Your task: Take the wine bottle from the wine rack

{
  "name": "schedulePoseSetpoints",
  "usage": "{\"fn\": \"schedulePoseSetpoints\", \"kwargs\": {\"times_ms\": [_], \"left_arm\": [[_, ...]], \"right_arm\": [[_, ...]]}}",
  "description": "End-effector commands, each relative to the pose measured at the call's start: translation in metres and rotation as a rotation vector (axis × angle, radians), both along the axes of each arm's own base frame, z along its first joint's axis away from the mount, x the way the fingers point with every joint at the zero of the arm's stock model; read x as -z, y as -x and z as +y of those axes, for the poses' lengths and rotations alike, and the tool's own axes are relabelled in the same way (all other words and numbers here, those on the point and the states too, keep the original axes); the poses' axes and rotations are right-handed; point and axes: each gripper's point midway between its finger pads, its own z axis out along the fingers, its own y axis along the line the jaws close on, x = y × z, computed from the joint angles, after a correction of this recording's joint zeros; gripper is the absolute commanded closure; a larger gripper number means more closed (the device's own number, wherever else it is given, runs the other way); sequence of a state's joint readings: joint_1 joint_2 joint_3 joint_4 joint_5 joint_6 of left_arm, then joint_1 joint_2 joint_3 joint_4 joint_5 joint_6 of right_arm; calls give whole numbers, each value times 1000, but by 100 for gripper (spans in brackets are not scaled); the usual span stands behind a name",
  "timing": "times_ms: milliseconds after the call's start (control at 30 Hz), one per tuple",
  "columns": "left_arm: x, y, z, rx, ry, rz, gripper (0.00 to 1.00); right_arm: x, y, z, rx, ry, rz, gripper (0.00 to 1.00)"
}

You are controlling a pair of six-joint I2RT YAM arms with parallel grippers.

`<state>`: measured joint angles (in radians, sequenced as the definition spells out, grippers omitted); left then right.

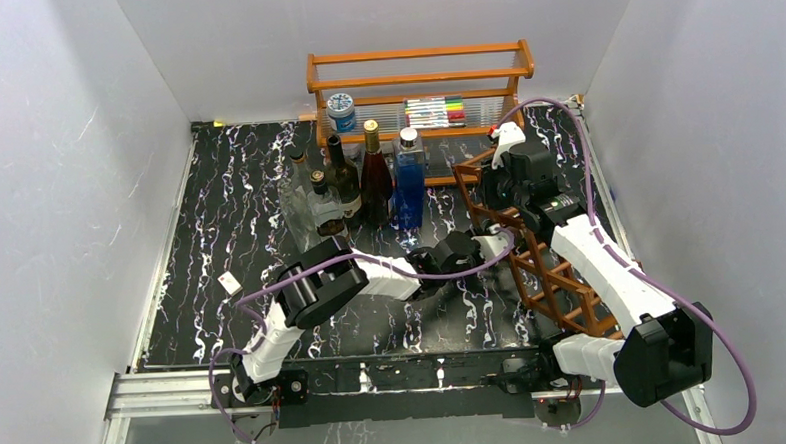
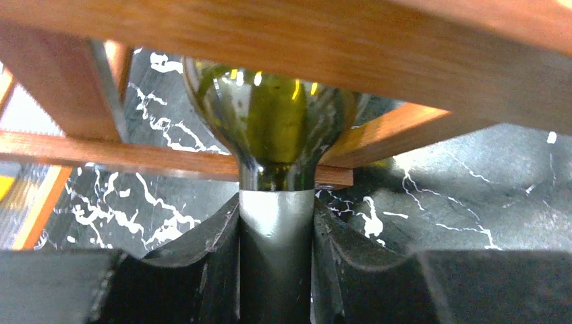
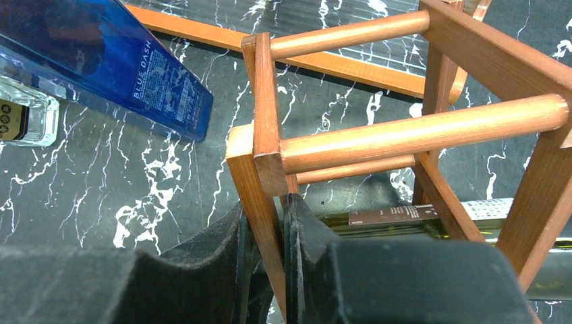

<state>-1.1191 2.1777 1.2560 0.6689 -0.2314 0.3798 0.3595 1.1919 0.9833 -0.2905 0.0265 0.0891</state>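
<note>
Currently, the left gripper [image 2: 276, 217] clamps the neck of the bottle [image 2: 276, 115], which lies straight ahead inside the rack [image 2: 270, 34], long axis along the fingers, while the right gripper [image 3: 266, 210] clamps a rack post.

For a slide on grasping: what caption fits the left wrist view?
Left tool shut on the neck of the green wine bottle, whose shoulder sits between bars of the wine rack.

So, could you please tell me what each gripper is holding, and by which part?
The left gripper clamps the wine bottle by its neck; the right gripper pinches a corner post of the wine rack.
</note>
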Motion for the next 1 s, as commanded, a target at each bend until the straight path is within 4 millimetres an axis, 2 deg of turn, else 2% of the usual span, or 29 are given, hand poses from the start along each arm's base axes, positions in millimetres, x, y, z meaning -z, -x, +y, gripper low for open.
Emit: {"fn": "schedulePoseSetpoints", "kwargs": {"times_ms": [0,67,200,300,400,533,800,967], "left_arm": [[-29,-4,-7,2,42,-15,83],[-31,-1,-2,0,38,-4,91],[-39,8,10,-5,44,25,100],[-45,11,19,-26,51,51,100],[-53,9,33,-123,92,85,100],[-56,22,46,-127,145,143,100],[-54,40,78,-171,111,222,100],[-64,59,99,-160,133,273,100]], "right_arm": [[-7,-7,-5,59,-18,-28,90],[-9,-9,-9,77,-7,-38,94],[-13,-12,-21,119,39,-69,99],[-15,-15,-31,144,89,-96,100],[-18,-17,-37,166,114,-116,100],[-24,-20,-46,197,145,-141,100],[-37,-24,-66,229,263,-209,100],[-45,-27,-82,264,329,-242,100]]}}
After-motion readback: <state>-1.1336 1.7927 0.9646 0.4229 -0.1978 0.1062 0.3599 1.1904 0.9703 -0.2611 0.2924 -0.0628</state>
